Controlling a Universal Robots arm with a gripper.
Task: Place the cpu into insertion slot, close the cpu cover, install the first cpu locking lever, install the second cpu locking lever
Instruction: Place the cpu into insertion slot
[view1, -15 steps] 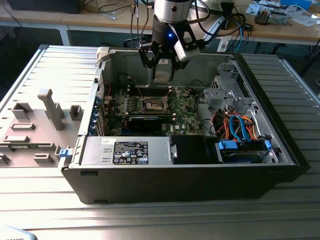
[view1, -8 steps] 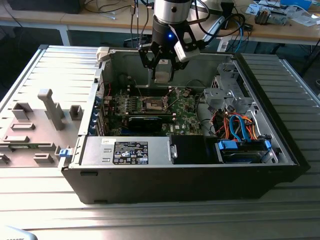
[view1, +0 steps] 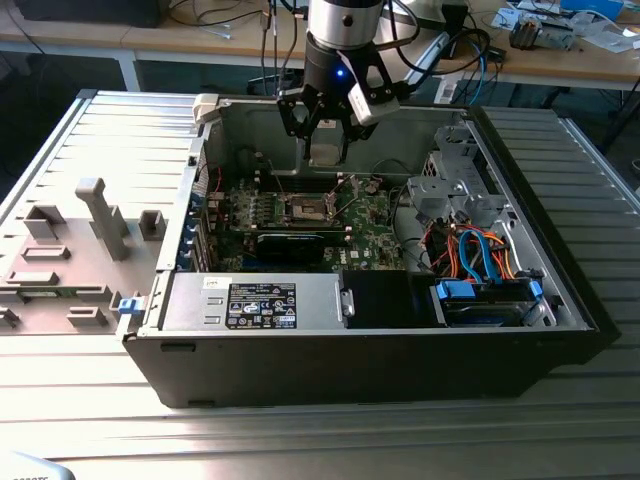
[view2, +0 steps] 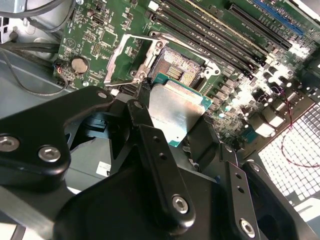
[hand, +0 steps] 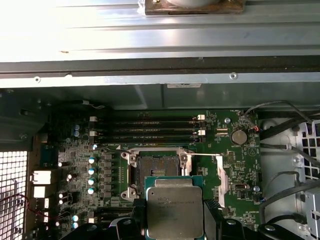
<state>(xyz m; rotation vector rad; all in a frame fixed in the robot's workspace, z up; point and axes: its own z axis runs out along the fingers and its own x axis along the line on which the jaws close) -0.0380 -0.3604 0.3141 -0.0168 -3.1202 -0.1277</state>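
Note:
My gripper (view1: 325, 148) hangs above the green motherboard (view1: 370, 225) inside the open computer case, shut on the cpu (view1: 325, 156). In both wrist views the cpu (view2: 175, 112) (hand: 175, 212) is a flat square chip with a silver-grey top and green edge, held between the black fingers (view2: 145, 112). The insertion slot (view2: 177, 70) (hand: 155, 167) lies open just beyond the chip, its brownish contact field bare. The cpu cover (view2: 116, 57) (hand: 221, 175) stands swung open at one side of the slot. A thin lever wire (hand: 202, 155) runs beside it.
Long memory slots (hand: 145, 131) lie along the slot's far side. A silver-grey power supply (view1: 260, 305), a drive cage (view1: 455, 185) and orange and blue cables (view1: 475, 255) fill the case's near and right parts. Grey fixtures (view1: 95, 215) stand on the ribbed table at the exterior view's left.

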